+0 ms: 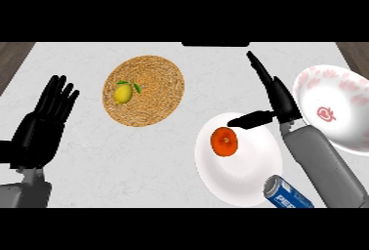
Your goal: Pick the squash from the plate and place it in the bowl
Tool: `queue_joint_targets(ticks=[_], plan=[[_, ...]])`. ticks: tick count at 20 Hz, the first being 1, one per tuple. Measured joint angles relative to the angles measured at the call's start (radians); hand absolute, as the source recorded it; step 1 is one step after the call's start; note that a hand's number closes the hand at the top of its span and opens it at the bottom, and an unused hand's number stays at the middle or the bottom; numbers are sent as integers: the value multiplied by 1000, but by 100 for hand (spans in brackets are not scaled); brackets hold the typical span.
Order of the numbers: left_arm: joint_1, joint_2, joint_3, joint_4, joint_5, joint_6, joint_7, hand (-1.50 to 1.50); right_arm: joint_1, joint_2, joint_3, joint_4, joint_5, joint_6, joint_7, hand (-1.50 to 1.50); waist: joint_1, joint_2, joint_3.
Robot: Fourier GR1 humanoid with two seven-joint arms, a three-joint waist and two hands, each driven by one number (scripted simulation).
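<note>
squash (225,141) on white plate (241,183), lower centre-right | left robot hand (39,128) spread, resting at left edge | lemon (124,93) on woven mat (155,88), upper left | right robot hand (277,100) fingers straight, above plate | bowl (346,122) right | can (287,193) bottom

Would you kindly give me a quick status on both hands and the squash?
Left robot hand open, resting at left edge. Right robot hand open above white plate, thumb toward squash. Squash not yet picked. Bowl right, soda can near forearm.
</note>
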Motion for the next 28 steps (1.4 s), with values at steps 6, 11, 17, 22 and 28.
queue_joint_targets(ticks=[6,11,17,22,28], plan=[[-9,4,8,19,10,-19,1,0,-148,-121,115,47,120,194,188,-150,6,-4,-3],[-24,3,5,22,12,-22,10,0,-254,-190,262,71,171,506,347,-150,14,-6,-5],[-32,0,21,39,12,-18,10,0,-370,-131,282,21,102,790,580,-150,-3,-8,-3],[3,-13,27,21,7,-29,0,0,-340,-84,232,-80,74,869,751,-150,-10,-7,-1],[-34,-17,49,29,1,-22,25,0,-225,-46,179,-199,96,902,835,-150,-13,-6,0]])
